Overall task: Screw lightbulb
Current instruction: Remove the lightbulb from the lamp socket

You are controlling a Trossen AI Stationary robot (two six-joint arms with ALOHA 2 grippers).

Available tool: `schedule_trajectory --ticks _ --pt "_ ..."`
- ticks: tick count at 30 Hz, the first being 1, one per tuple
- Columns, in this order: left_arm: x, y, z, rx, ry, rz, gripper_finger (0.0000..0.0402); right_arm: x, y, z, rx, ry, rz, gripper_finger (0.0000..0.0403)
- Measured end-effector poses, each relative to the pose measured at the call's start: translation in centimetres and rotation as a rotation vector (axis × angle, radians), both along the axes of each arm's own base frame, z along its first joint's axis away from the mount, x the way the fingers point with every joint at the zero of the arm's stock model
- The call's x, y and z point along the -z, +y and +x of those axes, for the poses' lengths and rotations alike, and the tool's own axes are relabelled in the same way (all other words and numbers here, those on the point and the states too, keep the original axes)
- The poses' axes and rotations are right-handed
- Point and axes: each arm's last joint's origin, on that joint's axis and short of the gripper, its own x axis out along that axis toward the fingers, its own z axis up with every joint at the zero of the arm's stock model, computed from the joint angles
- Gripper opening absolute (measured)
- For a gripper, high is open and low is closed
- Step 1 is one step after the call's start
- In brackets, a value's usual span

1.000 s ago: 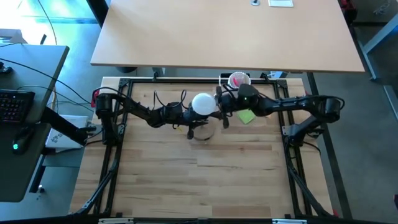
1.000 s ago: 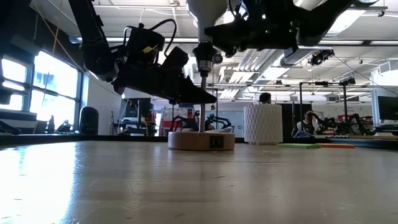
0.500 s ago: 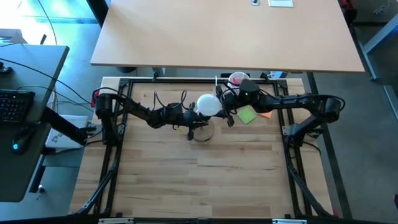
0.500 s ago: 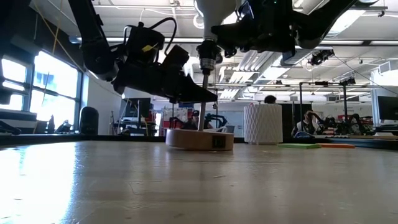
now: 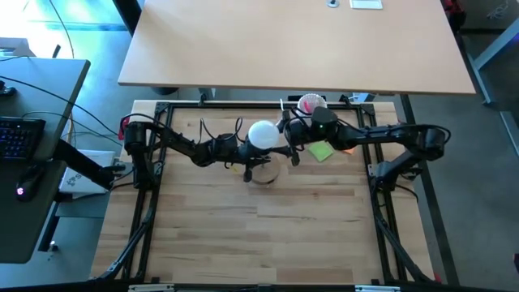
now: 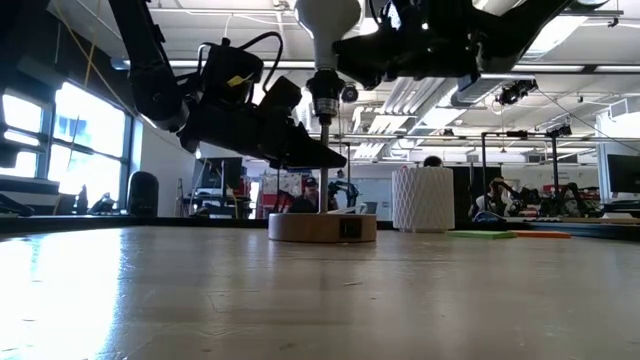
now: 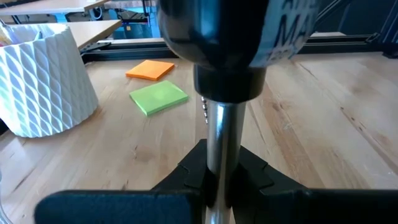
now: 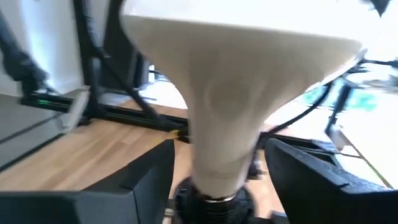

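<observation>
The lightbulb (image 5: 263, 135) sits between the two pincers near the middle of the surface (image 5: 268, 219), globe up and screw base down, its long axis upright. In the right wrist view the lightbulb (image 8: 230, 112) fills the gap between the right pincer's fingers (image 8: 134, 180), neck tapering down into the black socket (image 8: 214, 199); the fingers stand on either side of the neck with space showing, so the right pincer (image 5: 285, 136) is open around it, not clamping. That arm reaches in from three o'clock, stretched high and level across the surface. The left pincer (image 5: 246, 151) comes in from nine o'clock and is closed on the metal stem (image 7: 219, 146) just under the socket, its fingers (image 7: 193, 177) pinching the rod. In the low view the stem (image 6: 323, 165) rises straight from the round wooden base (image 6: 322, 226), which rests flat on the surface, with the lightbulb (image 6: 326, 22) on top. A white ribbed cup (image 6: 422, 198) stands beyond at about one o'clock.
</observation>
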Motion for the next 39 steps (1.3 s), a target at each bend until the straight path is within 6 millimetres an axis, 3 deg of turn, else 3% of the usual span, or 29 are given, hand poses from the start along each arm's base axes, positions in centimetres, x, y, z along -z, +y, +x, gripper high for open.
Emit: schedule_trajectory --ticks 7,15,21,28,34,39 --pt "0.0 0.0 0.0 -0.002 0.001 -0.007 0.003 -1.6 0.5 -1.1 0.116 0.007 -0.016 0.0251" --pt "0.0 0.0 0.0 -0.001 0.001 -0.006 0.003 -2.6 5.3 -1.6 0.292 0.091 -0.141 0.0252" --pt "0.0 0.0 0.0 -0.001 -0.002 -0.005 0.003 -1.3 8.8 -0.2 0.531 0.096 -0.068 0.0252" --pt "0.0 0.0 0.0 -0.001 -0.003 -0.005 0.003 0.5 12.0 1.9 0.741 -0.065 -0.009 0.0246" --pt "0.0 0.0 0.0 -0.001 -0.003 -0.005 0.003 2.1 12.9 2.7 0.891 -0.128 -0.04 0.0229" --pt "0.0 0.0 0.0 -0.002 -0.003 -0.006 0.003 2.6 12.6 3.2 0.9 -0.135 -0.03 0.022"
